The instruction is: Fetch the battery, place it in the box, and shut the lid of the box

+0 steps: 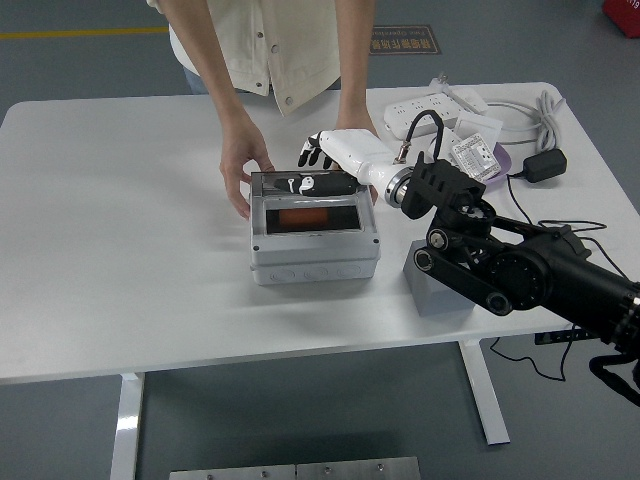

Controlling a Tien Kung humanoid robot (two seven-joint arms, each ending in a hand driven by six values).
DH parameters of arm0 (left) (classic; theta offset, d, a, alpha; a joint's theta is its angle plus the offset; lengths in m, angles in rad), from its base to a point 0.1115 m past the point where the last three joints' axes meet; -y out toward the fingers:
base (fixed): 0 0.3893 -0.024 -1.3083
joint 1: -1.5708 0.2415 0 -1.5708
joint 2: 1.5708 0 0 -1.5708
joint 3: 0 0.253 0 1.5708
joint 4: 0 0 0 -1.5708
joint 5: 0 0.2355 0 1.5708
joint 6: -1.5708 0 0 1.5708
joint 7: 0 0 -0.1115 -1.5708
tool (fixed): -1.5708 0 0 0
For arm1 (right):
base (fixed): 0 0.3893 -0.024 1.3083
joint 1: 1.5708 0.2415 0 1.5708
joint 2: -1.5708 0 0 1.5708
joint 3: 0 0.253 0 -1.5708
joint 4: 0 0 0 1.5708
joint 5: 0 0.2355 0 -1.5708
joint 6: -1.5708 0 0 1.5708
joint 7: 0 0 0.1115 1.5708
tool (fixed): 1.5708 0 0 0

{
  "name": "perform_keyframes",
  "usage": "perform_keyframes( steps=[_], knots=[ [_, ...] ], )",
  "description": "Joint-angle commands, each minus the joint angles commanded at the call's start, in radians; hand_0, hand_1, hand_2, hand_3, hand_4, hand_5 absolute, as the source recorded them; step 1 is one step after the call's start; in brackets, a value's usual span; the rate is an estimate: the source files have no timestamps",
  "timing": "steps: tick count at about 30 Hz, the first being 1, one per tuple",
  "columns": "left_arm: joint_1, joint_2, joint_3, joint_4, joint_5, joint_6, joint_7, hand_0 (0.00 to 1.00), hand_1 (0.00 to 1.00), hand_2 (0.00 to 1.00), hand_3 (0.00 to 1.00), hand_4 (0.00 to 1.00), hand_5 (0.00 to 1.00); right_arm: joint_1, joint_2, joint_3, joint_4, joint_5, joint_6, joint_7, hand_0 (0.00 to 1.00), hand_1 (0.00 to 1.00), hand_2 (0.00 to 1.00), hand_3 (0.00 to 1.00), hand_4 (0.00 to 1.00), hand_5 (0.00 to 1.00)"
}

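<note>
One box (pixel 314 240), one battery (pixel 308 217), two power strips (pixel 440 103).

At frame centre we note the grey box (pixel 314 243), orange battery (pixel 307 217) inside, clear lid (pixel 303 186) tilted low.
</note>
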Motion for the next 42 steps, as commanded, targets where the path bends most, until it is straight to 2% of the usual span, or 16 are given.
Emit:
perform_keyframes(
  steps=[1, 6, 7, 19, 27, 30, 34, 36, 37, 42],
  knots=[
    [0.001, 0.0, 0.001, 0.0, -0.001, 0.0, 0.0, 0.643, 0.747, 0.617, 0.554, 0.704, 0.238, -0.007, -0.009, 0.003, 0.02, -0.009, 0.005, -0.007, 0.333, 0.467, 0.555, 0.594, 0.998, 0.977],
    [0.002, 0.0, 0.001, 0.0, -0.006, 0.001, -0.002, 0.643, 0.747, 0.617, 0.554, 0.704, 0.238, -0.03, -0.035, 0.006, 0.079, -0.028, 0.023, -0.027, 0.333, 0.467, 0.555, 0.594, 0.998, 0.977],
    [0.002, -0.001, 0.002, 0.0, -0.007, 0.001, -0.002, 0.643, 0.747, 0.617, 0.554, 0.704, 0.238, -0.035, -0.04, 0.006, 0.091, -0.031, 0.028, -0.031, 0.395, 0.454, 0.534, 0.567, 0.998, 0.979],
    [0.004, -0.003, 0.032, 0.0, -0.043, 0.006, -0.011, 0.643, 0.747, 0.617, 0.554, 0.703, 0.238, -0.08, -0.072, 0.014, 0.184, -0.056, 0.058, -0.055, 0.423, 0.461, 0.538, 0.57, 0.998, 0.985],
    [0.01, -0.006, 0.015, 0.0, -0.024, 0.004, -0.006, 0.643, 0.747, 0.617, 0.554, 0.703, 0.238, -0.137, -0.127, 0.163, 0.26, -0.103, 0.085, -0.035, 0.424, 0.457, 0.537, 0.57, 0.99, 0.977],
    [0.013, -0.009, 0.008, 0.0, -0.019, 0.003, -0.005, 0.643, 0.747, 0.617, 0.554, 0.703, 0.238, -0.192, -0.161, 0.24, 0.301, -0.104, 0.063, 0.007, 0.424, 0.457, 0.537, 0.57, 0.99, 0.977],
    [0.018, -0.012, -0.012, 0.0, -0.001, 0.002, -0.001, 0.643, 0.747, 0.617, 0.554, 0.704, 0.238, -0.279, -0.194, 0.353, 0.345, -0.059, -0.022, 0.094, 0.418, 0.453, 0.525, 0.565, 0.988, 0.977],
    [0.022, -0.014, -0.024, 0.0, 0.011, 0.001, 0.001, 0.643, 0.747, 0.617, 0.554, 0.704, 0.238, -0.328, -0.202, 0.414, 0.358, -0.02, -0.07, 0.145, 0.418, 0.453, 0.525, 0.565, 0.988, 0.977],
    [0.024, -0.015, -0.029, 0.0, 0.016, 0.001, 0.001, 0.643, 0.747, 0.617, 0.554, 0.703, 0.238, -0.354, -0.203, 0.447, 0.363, 0.001, -0.094, 0.172, 0.377, 0.438, 0.508, 0.518, 0.988, 0.975],
    [0.031, -0.016, -0.049, 0.0, 0.035, 0.0, 0.003, 0.643, 0.747, 0.617, 0.554, 0.703, 0.238, -0.472, -0.197, 0.582, 0.364, 0.127, -0.201, 0.3, 0.377, 0.438, 0.508, 0.518, 0.988, 0.975]
  ],
)
